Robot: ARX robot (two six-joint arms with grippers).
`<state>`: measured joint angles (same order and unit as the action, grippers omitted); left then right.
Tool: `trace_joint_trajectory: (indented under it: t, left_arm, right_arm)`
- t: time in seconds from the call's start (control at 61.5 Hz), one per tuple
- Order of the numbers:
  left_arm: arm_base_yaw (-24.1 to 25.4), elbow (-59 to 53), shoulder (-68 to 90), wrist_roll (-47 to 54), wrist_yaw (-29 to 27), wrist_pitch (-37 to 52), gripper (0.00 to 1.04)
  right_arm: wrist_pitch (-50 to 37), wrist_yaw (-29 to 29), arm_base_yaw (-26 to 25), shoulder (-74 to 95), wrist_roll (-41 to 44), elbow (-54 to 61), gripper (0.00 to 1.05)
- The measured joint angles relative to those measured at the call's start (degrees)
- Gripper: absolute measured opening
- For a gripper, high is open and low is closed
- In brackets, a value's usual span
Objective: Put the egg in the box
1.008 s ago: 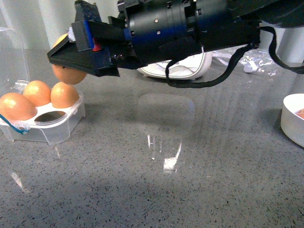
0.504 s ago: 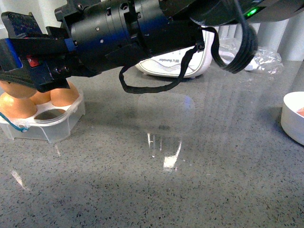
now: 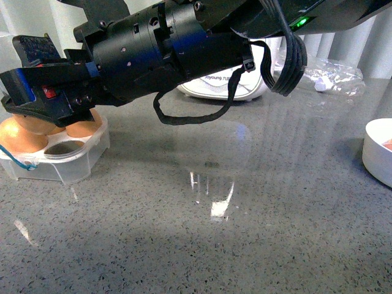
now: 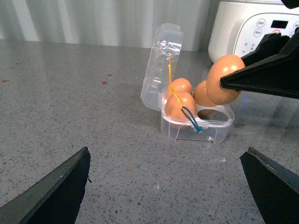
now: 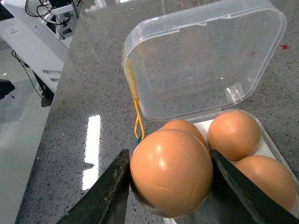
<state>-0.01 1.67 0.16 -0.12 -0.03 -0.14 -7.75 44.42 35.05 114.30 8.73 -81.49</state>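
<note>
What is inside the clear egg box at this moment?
Three brown eggs sit in the box; one cell is empty. The right gripper holds a fourth egg above the box. The cell bottoms under the eggs are covered.

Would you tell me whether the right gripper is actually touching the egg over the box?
Touching: in the right wrist view both fingers press against opposite sides of the egg, with no gap showing.

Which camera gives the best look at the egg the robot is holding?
The right wrist view: the egg looms large between two black fingers, above the open box. The left wrist view shows it smaller, pinched above the box. In the front view the arm mostly hides it.
</note>
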Motion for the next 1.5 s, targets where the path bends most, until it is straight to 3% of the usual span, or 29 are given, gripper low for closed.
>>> trace_joint_trajectory:
  t: [0.845, 1.203, 1.495]
  left_arm:
    - [0.0, 0.0, 0.0, 0.0, 0.0, 0.0, 0.98]
    - [0.0, 0.0, 0.0, 0.0, 0.0, 0.0, 0.98]
    - [0.0, 0.0, 0.0, 0.0, 0.0, 0.0, 0.98]
  right_arm:
    - [2.1, -1.8, -0.5, 1.0, 3.1, 0.0, 0.43]
    - [1.6, -1.6, -1.1, 1.0, 3.0, 0.3, 0.99]
    - [-2.3, -1.7, -3.1, -0.5, 1.3, 2.4, 0.98]
